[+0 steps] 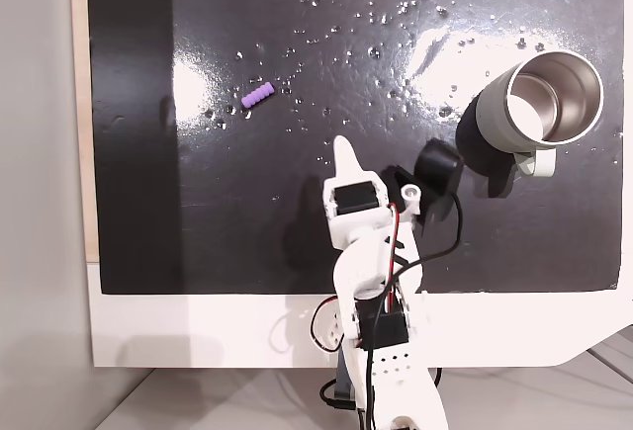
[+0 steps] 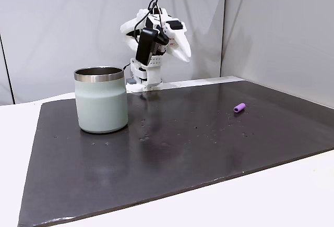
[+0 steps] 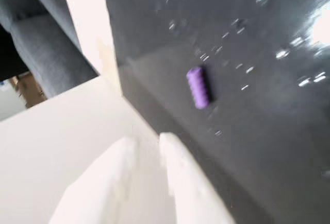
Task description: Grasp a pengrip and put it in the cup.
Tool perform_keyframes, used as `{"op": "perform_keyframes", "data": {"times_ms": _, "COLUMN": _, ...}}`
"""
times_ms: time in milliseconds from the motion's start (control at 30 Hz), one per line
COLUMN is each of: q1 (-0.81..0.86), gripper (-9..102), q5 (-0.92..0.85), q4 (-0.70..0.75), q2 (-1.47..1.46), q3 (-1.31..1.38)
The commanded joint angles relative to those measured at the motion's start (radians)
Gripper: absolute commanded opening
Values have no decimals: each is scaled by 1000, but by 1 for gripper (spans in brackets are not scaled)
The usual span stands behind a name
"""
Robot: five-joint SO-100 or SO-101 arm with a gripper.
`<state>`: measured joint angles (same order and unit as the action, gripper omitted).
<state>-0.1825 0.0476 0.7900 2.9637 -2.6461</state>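
Pengrip (image 1: 258,95) lies loose on the dark table (image 2: 182,148), well apart from the cup (image 1: 539,104); end effector (image 3: 147,144), nearly closed and empty, hangs raised, reach step, next needs opening and descending over it.

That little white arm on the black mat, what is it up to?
The arm is raised above the mat with nothing in its tool. In the wrist view its two white fingers stand close together. A small purple pengrip lies by itself on the mat, untouched. The cup stands upright, apart from both. Nothing has been picked up yet.
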Motion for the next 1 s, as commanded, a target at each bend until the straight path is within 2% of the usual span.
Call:
{"op": "perform_keyframes", "data": {"times_ms": 0, "q1": -37, "gripper": 0, "q5": 67, "q4": -35, "q2": -215, "q3": 267}}
{"op": "perform_keyframes", "data": {"times_ms": 267, "q1": -97, "gripper": 0, "q5": 209, "q4": 34, "q2": -647, "q3": 738}}
{"op": "perform_keyframes", "data": {"times_ms": 633, "q1": -167, "gripper": 0, "q5": 377, "q4": 273, "q2": -1106, "q3": 1301}}
{"op": "perform_keyframes", "data": {"times_ms": 967, "q1": -218, "gripper": 0, "q5": 373, "q4": 275, "q2": -1428, "q3": 1572}}
